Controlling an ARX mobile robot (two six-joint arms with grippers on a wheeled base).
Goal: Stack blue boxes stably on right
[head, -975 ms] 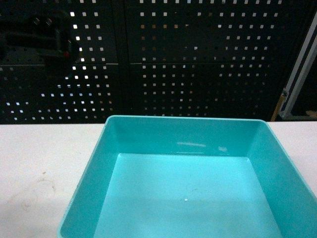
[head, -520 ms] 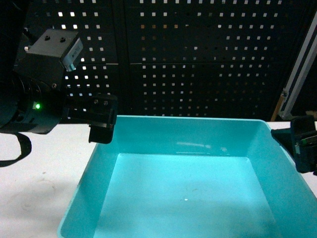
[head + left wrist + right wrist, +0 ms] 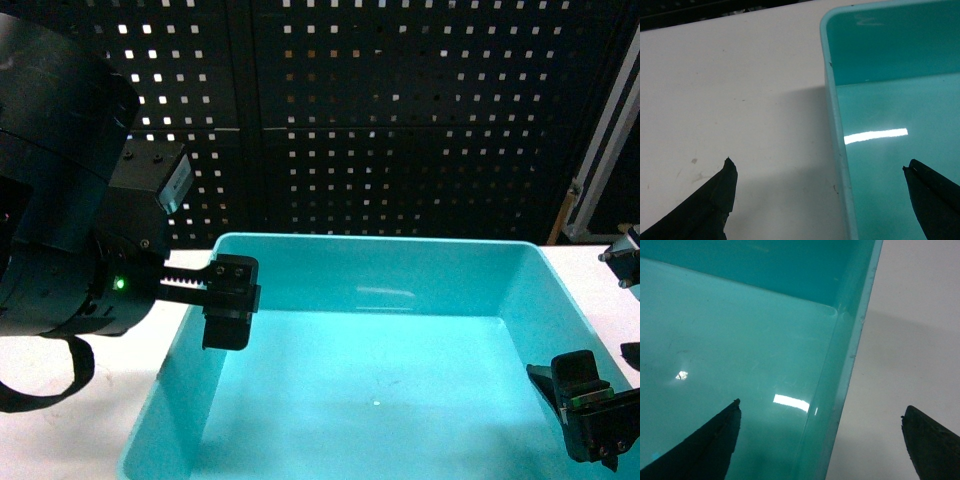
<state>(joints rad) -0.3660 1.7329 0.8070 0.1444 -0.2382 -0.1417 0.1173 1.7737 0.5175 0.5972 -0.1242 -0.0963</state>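
head view: both grippers spread wide, left gripper (image 3: 820,200) & right gripper (image 3: 820,440) straddling tub (image 3: 380,400) side rims; drop evenly, clamp both walls together.

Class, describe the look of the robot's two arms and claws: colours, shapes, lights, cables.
Both are black. The left claw has blocky fingers on a toothed rail, behind it a bulky rounded housing with a green light and a looping black strap. The right claw shows a small green mark. Wrist views show dark pointed fingertips.

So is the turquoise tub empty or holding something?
Empty: the turquoise tub shows a bare floor in all three views, with only light glints on it.
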